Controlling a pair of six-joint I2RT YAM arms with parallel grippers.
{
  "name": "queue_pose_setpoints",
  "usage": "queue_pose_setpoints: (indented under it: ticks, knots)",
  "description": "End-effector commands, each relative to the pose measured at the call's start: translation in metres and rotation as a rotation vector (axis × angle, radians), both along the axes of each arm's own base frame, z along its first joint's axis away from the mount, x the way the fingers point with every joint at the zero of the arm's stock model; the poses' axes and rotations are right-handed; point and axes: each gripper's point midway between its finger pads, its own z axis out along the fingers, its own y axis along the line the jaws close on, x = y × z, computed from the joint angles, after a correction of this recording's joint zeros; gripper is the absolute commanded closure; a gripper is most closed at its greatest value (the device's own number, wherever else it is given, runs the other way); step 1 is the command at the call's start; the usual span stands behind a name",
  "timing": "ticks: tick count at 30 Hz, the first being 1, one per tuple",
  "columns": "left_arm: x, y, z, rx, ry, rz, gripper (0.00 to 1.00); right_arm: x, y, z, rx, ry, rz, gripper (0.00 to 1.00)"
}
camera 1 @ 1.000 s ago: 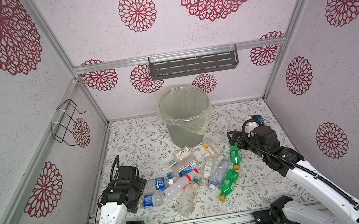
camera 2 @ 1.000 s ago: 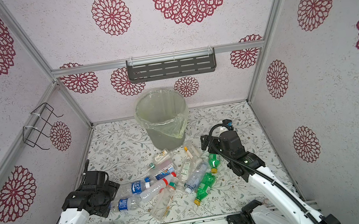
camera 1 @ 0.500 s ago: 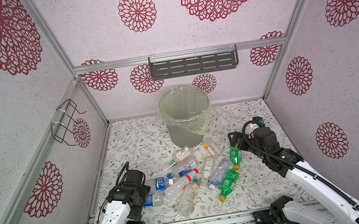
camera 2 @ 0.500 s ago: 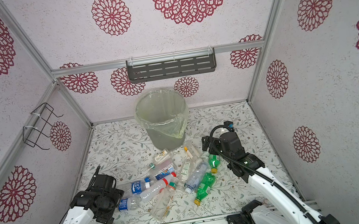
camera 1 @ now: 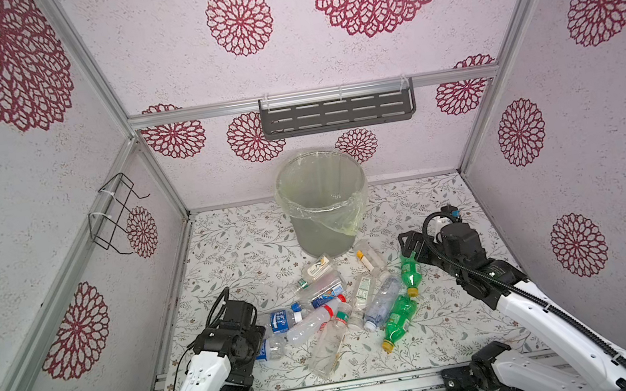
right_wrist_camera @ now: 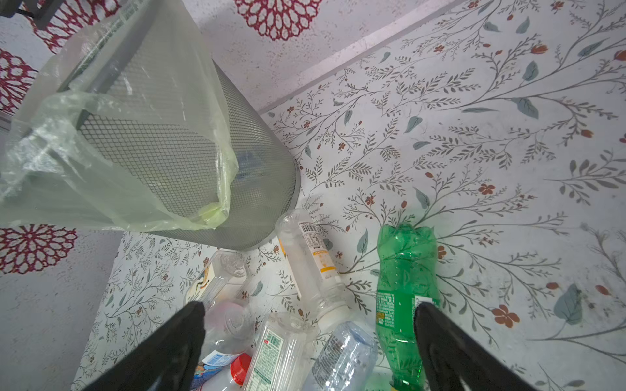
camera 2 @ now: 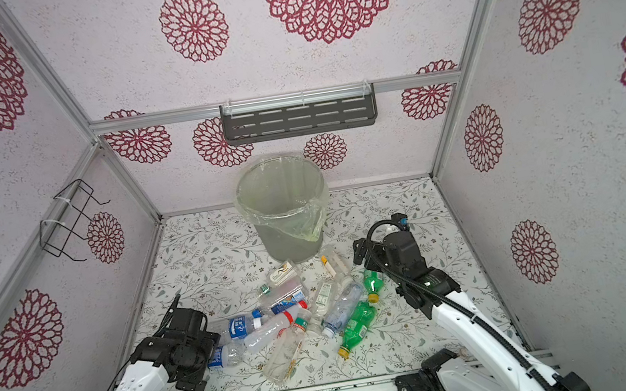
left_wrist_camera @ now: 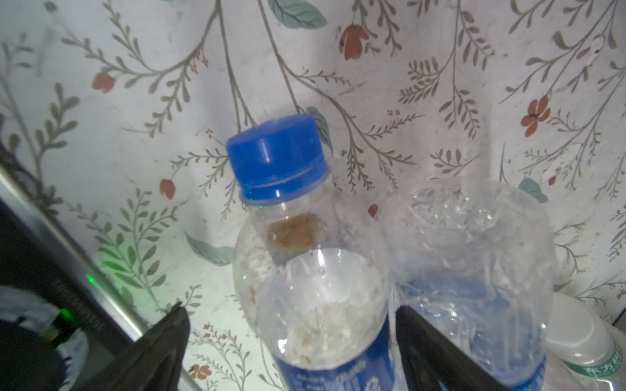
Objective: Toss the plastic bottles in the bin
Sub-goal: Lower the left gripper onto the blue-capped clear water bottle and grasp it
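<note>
Over the floral tabletop (camera 1: 243, 249), my left gripper (left_wrist_camera: 291, 309) gapes wide, with the blue-capped bottle (left_wrist_camera: 311, 270) lying between its fingers, unclamped. My right gripper (right_wrist_camera: 310, 308) gapes wide and empty, the green bottle (right_wrist_camera: 404, 270) near one finger. The bin (camera 1: 322, 237) stands at twelve o'clock of the plastic bottles (camera 1: 341, 310).

bin (camera 1: 322, 241): behind bottle pile (camera 1: 309, 325) | bottle pile: on floor (camera 1: 247, 248), centre | shelf (camera 1: 337, 113): above bin

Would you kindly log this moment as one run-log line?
left end effector: open, straddling blue-capped bottle | right end effector: open above bottles | bin: upright
</note>
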Motion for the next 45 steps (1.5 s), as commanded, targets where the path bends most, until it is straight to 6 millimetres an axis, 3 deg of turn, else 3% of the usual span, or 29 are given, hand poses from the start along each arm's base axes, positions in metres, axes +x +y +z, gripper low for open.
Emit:
queue_pose_setpoints:
  ticks: [1,16,19,34,45]
  knots:
    - [0.005,-0.001,-0.004,0.006,-0.007,0.018,0.03,0.005,-0.002,0.008,0.023,-0.022,-0.019,0.01]
    - [-0.001,0.003,-0.022,0.057,0.015,0.033,0.1,0.009,-0.003,0.011,0.016,-0.018,-0.014,0.01]
    - [-0.005,0.006,-0.031,0.084,0.016,0.036,0.2,0.012,-0.001,0.002,0.032,0.008,-0.012,0.01]
    - [-0.009,0.01,-0.039,0.104,0.015,0.045,0.35,0.01,-0.005,0.001,0.038,0.011,-0.02,0.01]
    - [-0.009,0.016,-0.027,0.124,-0.028,0.044,0.37,0.004,-0.011,-0.001,0.046,0.009,-0.042,0.01]
